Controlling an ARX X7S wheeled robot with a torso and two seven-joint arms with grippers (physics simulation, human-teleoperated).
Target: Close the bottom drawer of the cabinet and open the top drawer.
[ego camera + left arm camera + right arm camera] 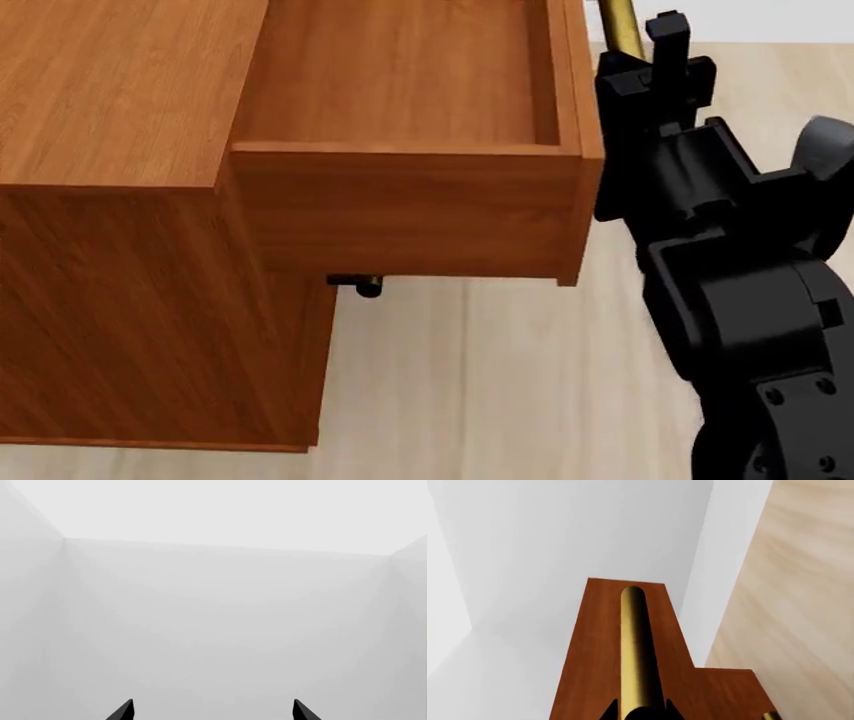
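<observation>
1. Reddish-brown wood grain covers the boxy cabinet (120, 250); the top drawer (414, 150) juts out — a shallow, bare tray.
2. Round brass handle (639, 650) sits clamped between the right gripper (639, 711) tips.
3. Left gripper (212, 711) — pointed black tips spread, facing pale walls.

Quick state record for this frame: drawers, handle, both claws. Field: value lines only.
top drawer: pulled well out of the cabinet, empty inside
bottom drawer: not identifiable; only a dark bit shows under the open drawer
brass handle: between the right claw fingers
right claw: around the bar; contact not clear
left claw: fingers apart, facing blank white walls, holding nothing
</observation>
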